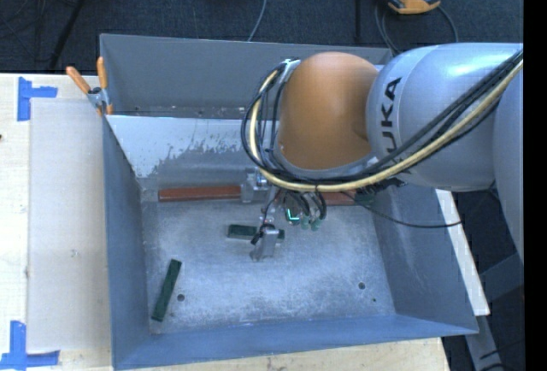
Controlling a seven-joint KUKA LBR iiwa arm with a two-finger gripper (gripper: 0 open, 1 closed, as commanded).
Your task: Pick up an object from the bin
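Grey metal makes up the bin (124, 258), its sloping walls running down to a speckled, scuffed floor that fills the middle and lower part of the frame. From the right the silver arm (444, 121) reaches in, its wrist capped by a rounded orange cover (329, 108) in the upper centre, with yellow and black cables (255, 134) looped round the cover's left side. Below that cover the gripper (263, 246) hangs low over the centre of the floor, close to the surface or on it; whether it stands wide or narrow I cannot tell from this angle. Just to its left lies a short dark green bar (242, 232), flat on the floor, its right end meeting the gripper's body, though I cannot make out whether it is gripped. A long reddish-brown strip (198, 193) lies along the foot of the far wall, left of centre, its right end running behind the gripper's mount. Well apart, in the lower left of the bin, a longer dark green bar (167, 289) lies tilted, its top leaning right.
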